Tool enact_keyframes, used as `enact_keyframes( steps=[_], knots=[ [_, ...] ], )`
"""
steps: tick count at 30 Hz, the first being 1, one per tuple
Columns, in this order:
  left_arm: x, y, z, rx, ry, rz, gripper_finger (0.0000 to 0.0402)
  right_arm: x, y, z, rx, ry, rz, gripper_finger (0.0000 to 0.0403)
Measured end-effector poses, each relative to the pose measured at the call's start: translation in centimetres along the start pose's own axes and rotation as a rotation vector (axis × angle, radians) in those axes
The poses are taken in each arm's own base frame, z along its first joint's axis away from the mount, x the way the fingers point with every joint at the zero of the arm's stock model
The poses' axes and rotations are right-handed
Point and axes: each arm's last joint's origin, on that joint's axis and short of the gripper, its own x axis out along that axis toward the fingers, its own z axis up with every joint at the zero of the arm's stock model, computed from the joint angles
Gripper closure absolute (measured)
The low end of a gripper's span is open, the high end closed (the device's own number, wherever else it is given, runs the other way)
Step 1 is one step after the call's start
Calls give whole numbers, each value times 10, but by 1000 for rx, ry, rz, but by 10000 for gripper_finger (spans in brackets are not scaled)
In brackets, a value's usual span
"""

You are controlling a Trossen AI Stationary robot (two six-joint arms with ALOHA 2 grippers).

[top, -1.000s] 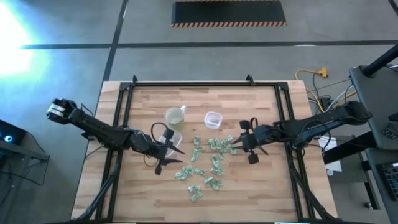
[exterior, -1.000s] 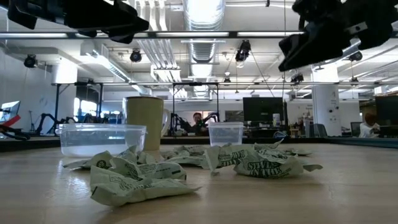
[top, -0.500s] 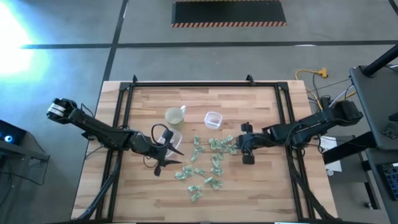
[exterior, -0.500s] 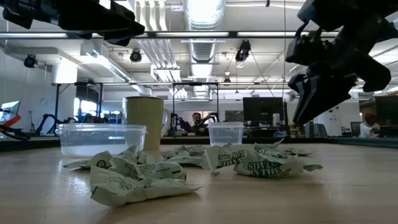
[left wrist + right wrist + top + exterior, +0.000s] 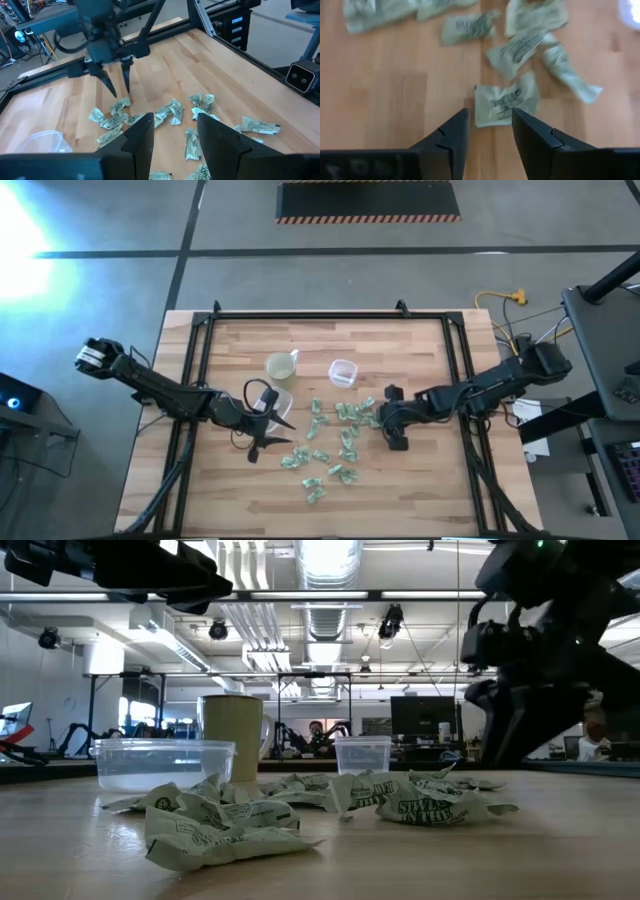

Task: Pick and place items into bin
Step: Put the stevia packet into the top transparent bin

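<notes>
The right gripper (image 5: 490, 145) points down just above the table (image 5: 420, 480), fingers spread and empty over one crinkled wrapper (image 5: 506, 102). The items (image 5: 335, 442) lie scattered mid-table. The left gripper (image 5: 270, 430) hovers beside them, fingers apart, near a clear tub (image 5: 165, 764). Farther back stand a cup (image 5: 281, 366) and a small container (image 5: 343, 371).

An open-plan robotics lab: beyond the right arm's tool (image 5: 520, 730), exposed ceiling ducts (image 5: 325, 610) run over rows of monitors (image 5: 420, 720) and a seated person (image 5: 316, 735), while the wooden table (image 5: 420, 480) stands in a black metal frame (image 5: 300, 316) on concrete floor (image 5: 120, 280).
</notes>
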Motion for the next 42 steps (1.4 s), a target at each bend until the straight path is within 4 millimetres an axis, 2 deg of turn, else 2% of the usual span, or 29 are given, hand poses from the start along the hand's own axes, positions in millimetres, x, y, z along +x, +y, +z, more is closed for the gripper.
enact_keyframes(
  steps=[14, 25, 36, 42],
  knots=[
    [0, 0, -3, -28, 11, -2, 267, 6, 3, 7, -2, -58, 35, 270],
    [-1, -3, -3, -82, 12, -14, 267, 23, 5, 0, -10, 14, 40, 286],
    [-1, -3, -3, -80, 12, -14, 267, 20, 4, 1, -7, 6, 42, 308],
    [-1, -3, -3, 17, 11, -14, 267, 10, 5, 11, -2, -44, 51, 310]
  ],
)
